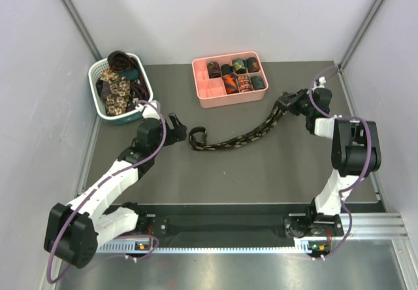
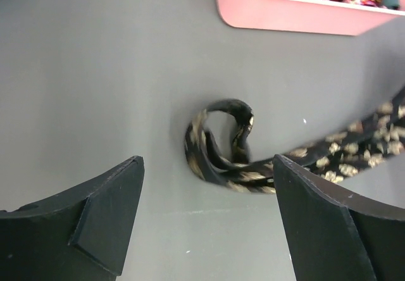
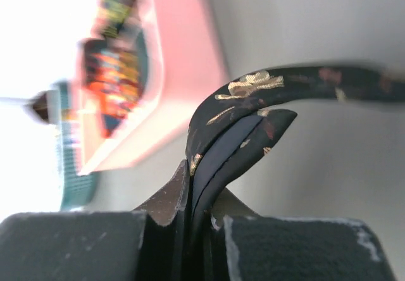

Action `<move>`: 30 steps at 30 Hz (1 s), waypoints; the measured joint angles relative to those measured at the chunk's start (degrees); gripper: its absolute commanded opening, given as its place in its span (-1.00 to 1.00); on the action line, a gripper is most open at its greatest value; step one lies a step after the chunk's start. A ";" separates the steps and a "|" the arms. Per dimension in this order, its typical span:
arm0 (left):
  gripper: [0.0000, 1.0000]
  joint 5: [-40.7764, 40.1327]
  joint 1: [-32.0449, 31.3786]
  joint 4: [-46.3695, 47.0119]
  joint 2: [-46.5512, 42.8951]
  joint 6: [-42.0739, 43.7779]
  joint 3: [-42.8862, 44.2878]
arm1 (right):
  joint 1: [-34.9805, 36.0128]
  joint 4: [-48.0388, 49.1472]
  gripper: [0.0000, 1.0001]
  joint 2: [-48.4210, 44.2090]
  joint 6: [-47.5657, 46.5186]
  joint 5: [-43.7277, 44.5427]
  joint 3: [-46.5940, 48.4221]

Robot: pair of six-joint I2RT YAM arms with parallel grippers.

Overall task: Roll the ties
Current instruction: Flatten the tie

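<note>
- A dark grey table (image 1: 261,172) between pale walls (image 1: 228,16) holds a pink tray (image 1: 198,81) and a basket (image 1: 93,89).
- One dark floral tie (image 1: 245,138) lies diagonally mid-table, its left end curled into a loose loop.
- It looks light, limp and slippery; the loop end seems best to pinch.
- The right gripper (image 1: 286,100), reaching inward, is clamped on the tie's raised far end.
- The left gripper (image 1: 176,123) hovers spread wide beside the loop, holding nothing.

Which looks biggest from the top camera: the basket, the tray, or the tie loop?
1. The basket and the tray: about alike, too close to rank.
2. The tie loop: smallest by far.
</note>
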 measured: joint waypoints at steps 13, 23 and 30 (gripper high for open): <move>0.73 3.52 -2.08 -0.52 16.76 3.89 8.92 | -5.35 10.19 -1.00 14.14 -2.73 -13.68 6.62; 0.51 5.38 -3.21 -2.54 31.56 4.59 14.60 | -5.38 2.78 -1.00 14.14 -6.75 -11.06 10.14; -0.02 6.01 -3.21 -3.50 34.27 4.17 13.73 | -5.40 0.68 -0.99 14.14 -7.74 -8.85 10.12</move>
